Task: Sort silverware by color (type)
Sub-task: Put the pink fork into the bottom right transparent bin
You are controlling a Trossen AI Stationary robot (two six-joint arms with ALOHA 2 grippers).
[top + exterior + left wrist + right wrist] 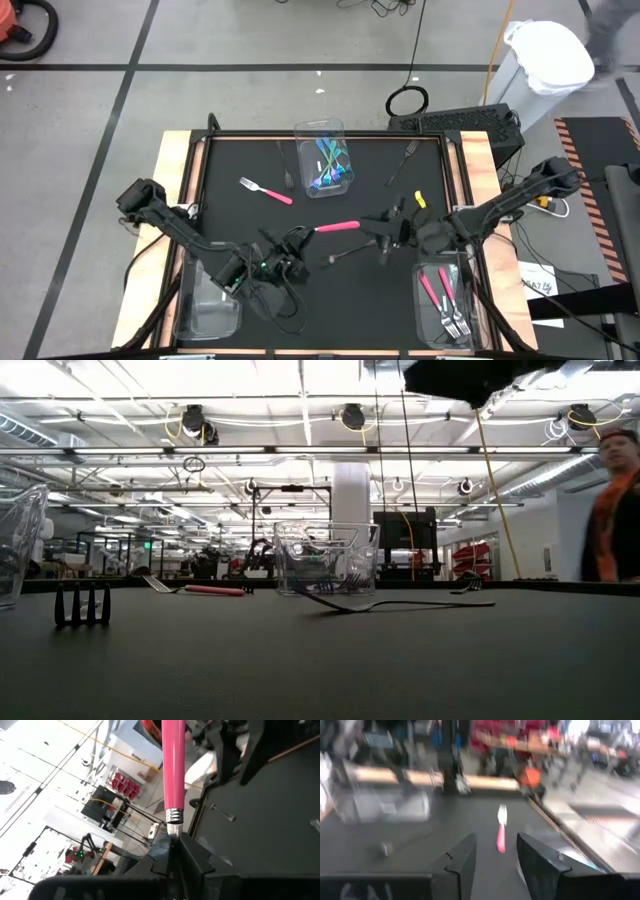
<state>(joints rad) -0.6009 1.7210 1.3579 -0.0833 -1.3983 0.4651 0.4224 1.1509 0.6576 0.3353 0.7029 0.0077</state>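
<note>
Taking the middle bin (322,160) at the table's far edge as the mark, the sorting looks roughly half done. Near-left of it, the left bin (210,305) looks bare, though glare makes that hard to judge. Just right of that bin, the left pincer (297,240) is clamped on the metal neck of a pink utensil (338,227), held off the table (330,300) with its handle pointing right; its head is buried between the jaws, so I cannot tell fork from spoon. A loose pink fork (265,190) lies just left of the middle bin, which holds the teal pieces (330,165). Nearer than the bin, a dark utensil (342,257) lies loose; another dark fork (402,160) lies just right of the middle bin. The right pincer (392,232), fingers apart and gripping nothing, hovers at the pink handle's tip. Near-right, the right bin (445,300) holds pink pieces (438,290). The dark ones remain unsorted; their count is hard to make out against the black table.
</note>
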